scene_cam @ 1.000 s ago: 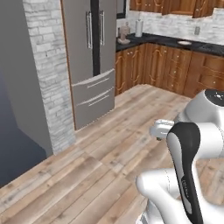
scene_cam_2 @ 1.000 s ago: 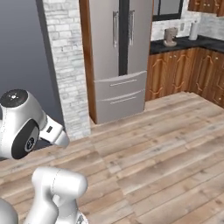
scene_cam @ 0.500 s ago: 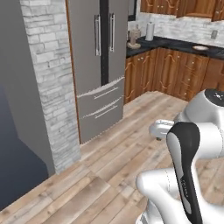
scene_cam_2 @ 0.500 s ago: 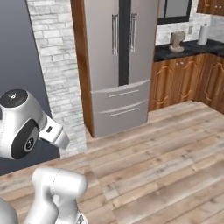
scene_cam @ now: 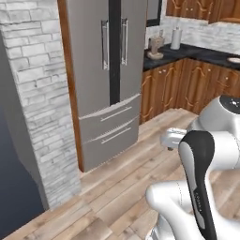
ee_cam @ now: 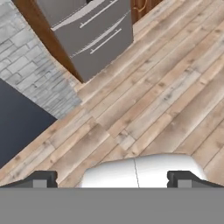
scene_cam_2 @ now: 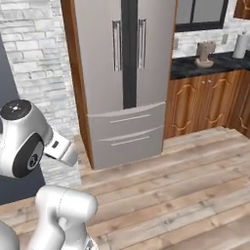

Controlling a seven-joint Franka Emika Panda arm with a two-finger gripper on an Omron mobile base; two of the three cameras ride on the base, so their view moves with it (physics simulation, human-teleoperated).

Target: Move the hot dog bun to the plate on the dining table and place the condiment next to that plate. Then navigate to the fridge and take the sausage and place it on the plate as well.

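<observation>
Pincer (ee_cam: 112, 178) jaws stand wide apart with nothing between them, hanging over the pale wooden plank floor (scene_cam_2: 185, 185) that fills the near ground. Beyond it, at the far side, rises the fridge (scene_cam: 105, 79) (tall, grey-silver, both doors closed, two long vertical handles, two wide drawers at the bottom), its lower drawers also seen from the hand camera (ee_cam: 89, 39). Left of the fridge stands a whitish brick pillar (scene_cam: 40, 103). To the right run wooden cabinets (scene_cam_2: 205, 102) under a black counter (scene_cam_2: 207, 66), carrying a small brown knife block (scene_cam_2: 205, 52) and a white roll (scene_cam: 176, 38).
</observation>
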